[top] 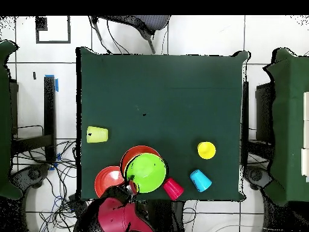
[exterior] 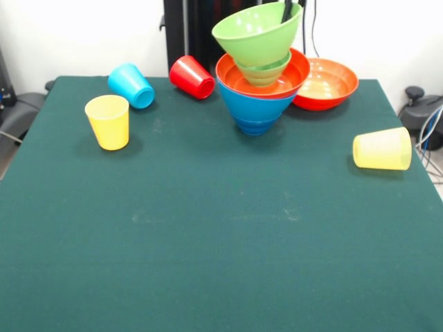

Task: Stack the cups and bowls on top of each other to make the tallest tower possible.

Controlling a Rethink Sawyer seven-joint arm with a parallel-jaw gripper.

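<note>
Near the bench's [exterior: 208, 277] robot-side edge, the light, slippery, glossy big green plastic bowl [exterior: 257, 31], tilted atop the tower [exterior: 261, 86], is clenched at its thin rim by the tool [exterior: 287, 10].

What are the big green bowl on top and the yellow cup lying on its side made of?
The big green bowl looks like hard glossy plastic: light glints off its smooth inside. The yellow cup lying on its side seems thinner, see-through plastic, pale and faintly ribbed. I can't be sure from looks alone.
</note>
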